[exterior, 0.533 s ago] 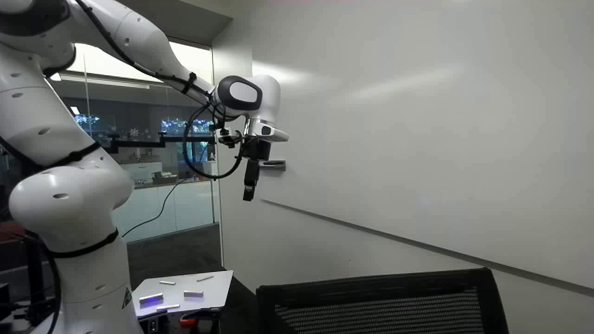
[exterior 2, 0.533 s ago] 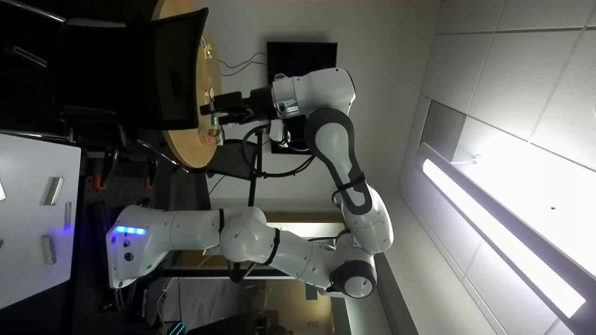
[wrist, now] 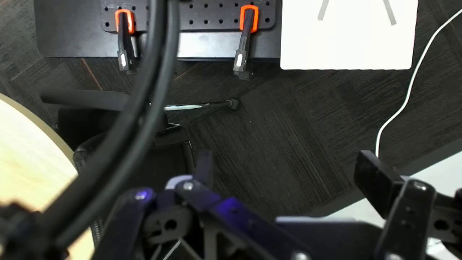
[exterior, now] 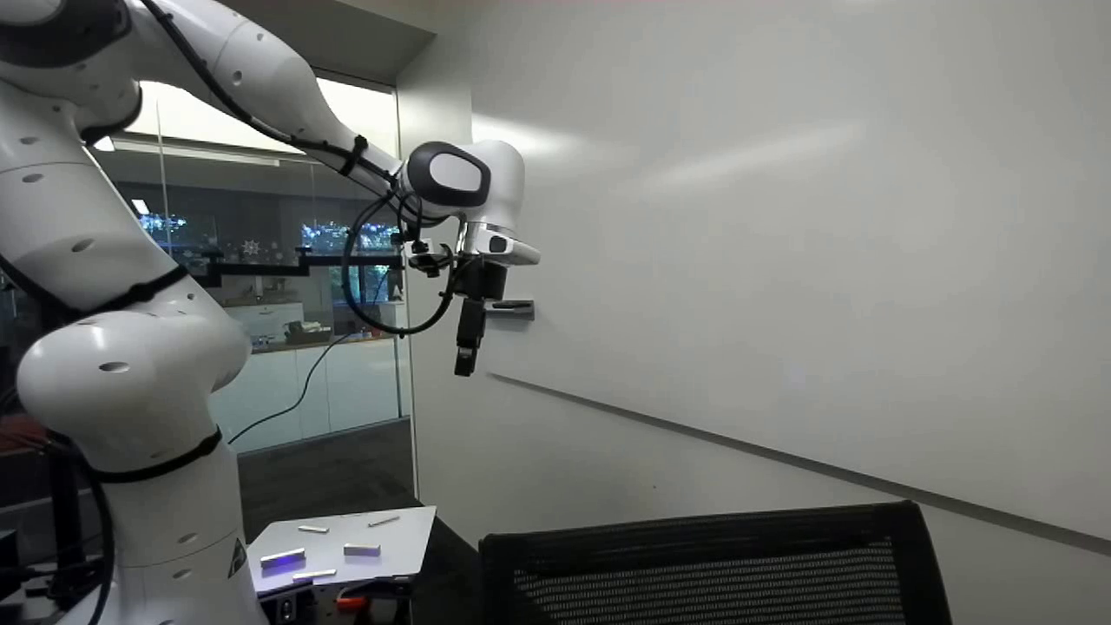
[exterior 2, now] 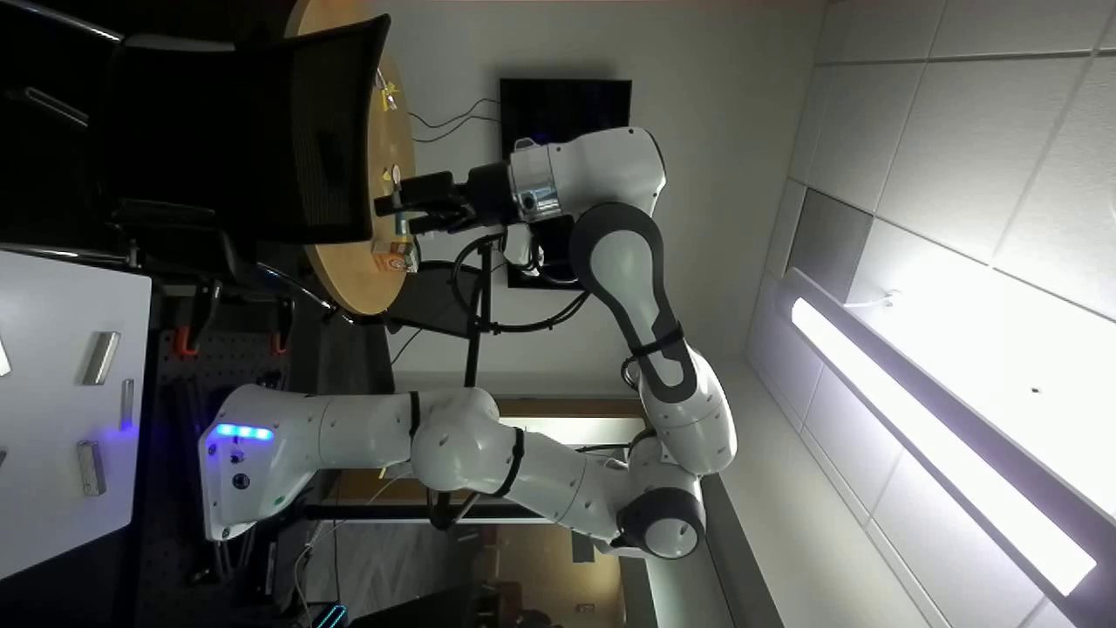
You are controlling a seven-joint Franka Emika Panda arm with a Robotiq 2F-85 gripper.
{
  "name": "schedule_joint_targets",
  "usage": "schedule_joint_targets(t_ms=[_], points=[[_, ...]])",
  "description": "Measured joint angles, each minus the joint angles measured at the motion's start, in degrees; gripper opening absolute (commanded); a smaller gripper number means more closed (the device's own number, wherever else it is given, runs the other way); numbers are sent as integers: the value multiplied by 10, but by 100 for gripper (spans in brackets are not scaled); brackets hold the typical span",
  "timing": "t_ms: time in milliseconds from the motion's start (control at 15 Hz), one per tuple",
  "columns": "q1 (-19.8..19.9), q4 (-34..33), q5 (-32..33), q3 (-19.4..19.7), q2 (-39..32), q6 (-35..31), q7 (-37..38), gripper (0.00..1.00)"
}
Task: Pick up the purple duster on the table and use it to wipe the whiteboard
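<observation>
Found claw [wrist: 285, 164] hanging high, pointing down with jaws at full spread, holding nothing, presumably readied for grabbing from above. Lower, at left in an exterior view, guessed at purple duster [exterior: 283, 558], violet-tinged, lying on white tabletop [exterior: 404, 547]; couldn't confirm color. Saw other small pieces [exterior: 362, 549] spaced apart, likely for gripping room. Next, noted wall holder [exterior: 516, 313], presumably for parking markers. Farther right, blank whiteboard [exterior: 781, 260], upright, probably within reach for wiping.
</observation>
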State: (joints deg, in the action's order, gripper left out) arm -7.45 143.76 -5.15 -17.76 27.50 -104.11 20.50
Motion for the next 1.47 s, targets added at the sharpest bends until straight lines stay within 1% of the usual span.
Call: schedule_joint_targets(t_ms=[267, 467, 733, 1000, 1200, 1467], points=[[-1, 0, 2, 2, 0, -1, 0, 100], [2, -3, 15, 14, -6, -2, -1, 100], [8, -3, 31, 43, -13, -3, -3, 100], [24, -3, 39, 79, -13, -6, -17, 100], [42, -3, 56, 110, -13, -6, -52, 100], [71, -21, 99, 143, -25, -5, -103, 100]])
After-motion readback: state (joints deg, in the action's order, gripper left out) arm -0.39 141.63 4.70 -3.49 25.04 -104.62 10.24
